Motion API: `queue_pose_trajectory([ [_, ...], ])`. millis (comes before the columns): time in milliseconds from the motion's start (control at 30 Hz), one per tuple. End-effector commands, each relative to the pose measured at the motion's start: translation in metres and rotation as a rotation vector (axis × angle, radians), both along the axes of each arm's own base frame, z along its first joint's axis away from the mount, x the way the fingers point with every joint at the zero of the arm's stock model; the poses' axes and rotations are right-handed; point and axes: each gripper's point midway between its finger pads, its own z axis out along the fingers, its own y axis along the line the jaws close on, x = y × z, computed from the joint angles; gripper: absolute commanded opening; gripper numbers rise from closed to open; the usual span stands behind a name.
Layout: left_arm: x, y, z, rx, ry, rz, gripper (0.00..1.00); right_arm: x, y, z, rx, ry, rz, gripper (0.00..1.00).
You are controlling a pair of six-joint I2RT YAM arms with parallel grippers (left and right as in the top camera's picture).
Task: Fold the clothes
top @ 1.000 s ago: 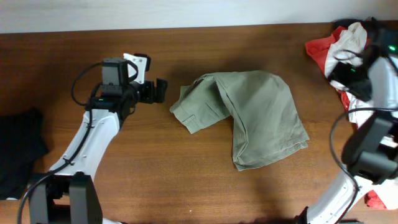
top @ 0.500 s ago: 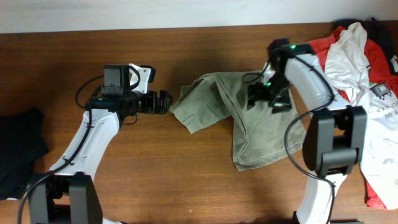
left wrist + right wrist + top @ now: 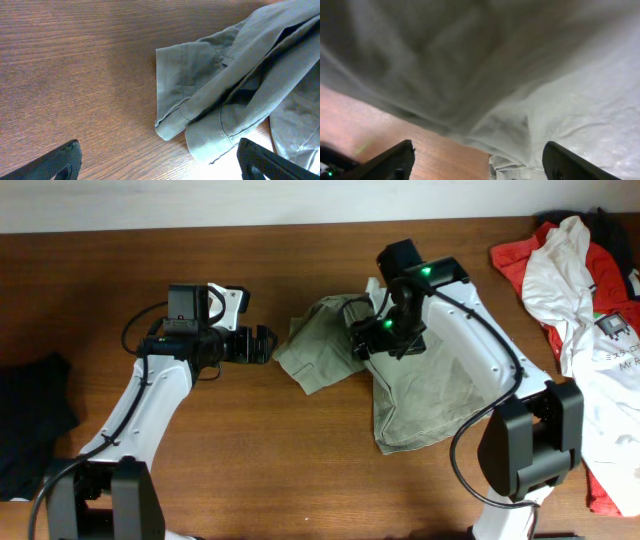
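The khaki grey-green garment [image 3: 430,380] lies crumpled in the middle of the table, a folded leg end pointing left. It also shows in the left wrist view [image 3: 235,85] and fills the right wrist view [image 3: 520,75]. My left gripper [image 3: 262,344] is open and empty, just left of the garment's left edge; its fingers frame the hem in the left wrist view [image 3: 160,162]. My right gripper [image 3: 372,330] is open, well above the garment's upper middle folds, holding nothing; it also shows in its wrist view [image 3: 480,162].
A white printed T-shirt [image 3: 590,310] and a red garment [image 3: 515,260] lie at the right edge. A black garment [image 3: 30,420] lies at the left edge. Bare wooden table [image 3: 250,450] spreads in front.
My right arm has swung from the far right, across the garment, to its upper middle. My left gripper moved slightly toward the front, then stayed.
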Motion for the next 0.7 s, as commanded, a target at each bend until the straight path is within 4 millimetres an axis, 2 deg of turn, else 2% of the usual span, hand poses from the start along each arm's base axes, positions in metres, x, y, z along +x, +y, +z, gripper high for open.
queue_pose_trajectory([
  [0, 0.004, 0.0, 0.003, -0.001, -0.01, -0.003, 0.99, 0.012, 0.003, 0.018, 0.032, -0.059, 0.002, 0.84],
  [167, 0.004, 0.0, 0.003, -0.001, -0.007, -0.003, 0.99, 0.03, 0.006, 0.013, 0.036, -0.119, -0.001, 0.78],
  [233, 0.004, 0.0, 0.002, -0.001, -0.007, -0.003, 0.99, 0.035, 0.007, 0.005, 0.034, -0.113, -0.002, 0.66],
  [267, 0.004, 0.0, 0.002, -0.001, -0.007, -0.003, 0.99, 0.038, 0.006, 0.002, 0.031, -0.115, -0.006, 0.65],
  [300, 0.004, 0.0, 0.002, -0.001, -0.007, -0.003, 0.99, 0.042, 0.002, 0.002, 0.021, -0.129, -0.014, 0.54],
  [367, 0.003, 0.0, 0.002, -0.001, -0.006, -0.003, 0.99, 0.048, -0.005, 0.002, 0.019, -0.143, -0.034, 0.54],
  [433, 0.004, 0.0, 0.002, -0.001, -0.006, -0.003, 0.99, 0.051, -0.01, 0.003, 0.02, -0.15, -0.044, 0.45],
  [633, 0.002, 0.0, 0.002, 0.0, 0.0, -0.003, 0.99, 0.058, -0.007, 0.008, 0.033, -0.179, -0.043, 0.51],
  [667, 0.002, 0.0, 0.002, 0.0, 0.0, -0.003, 0.99, 0.062, -0.006, 0.014, 0.037, -0.199, -0.04, 0.51],
])
